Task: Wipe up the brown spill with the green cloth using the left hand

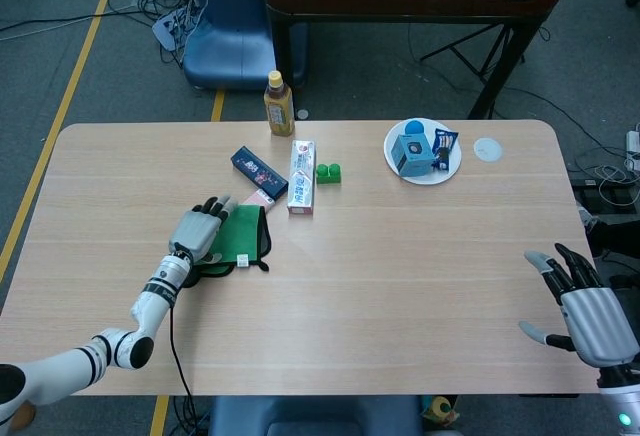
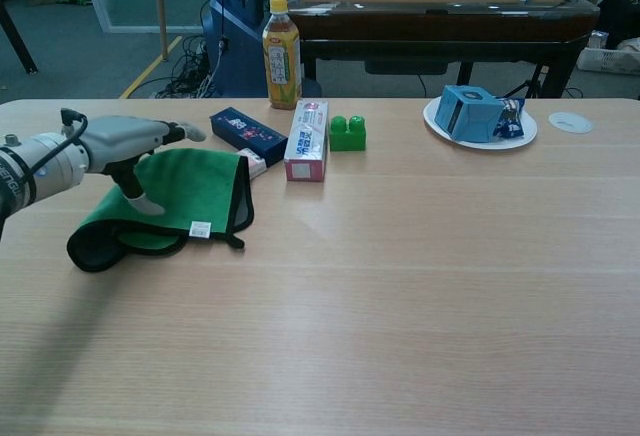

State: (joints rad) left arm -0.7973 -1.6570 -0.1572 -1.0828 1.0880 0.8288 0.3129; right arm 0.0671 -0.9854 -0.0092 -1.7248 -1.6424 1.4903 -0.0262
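Your left hand (image 2: 125,146) hovers over the folded green cloth (image 2: 190,191) at the table's (image 1: 400,276) left side, fingers spread and thumb touching the fabric, gripping nothing yet. No brown spill shows in either view, so wiping remains entirely ahead. Your right hand (image 1: 590,311) rests open at the near right edge.

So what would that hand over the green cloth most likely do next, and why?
Probably lower and close its fingers on the cloth. The left hand sits above the folded green cloth with fingers spread and only its thumb reaching down to the fabric, so nothing is gripped yet. No brown spill shows in either view, so taking hold of the cloth seems the sensible first step.
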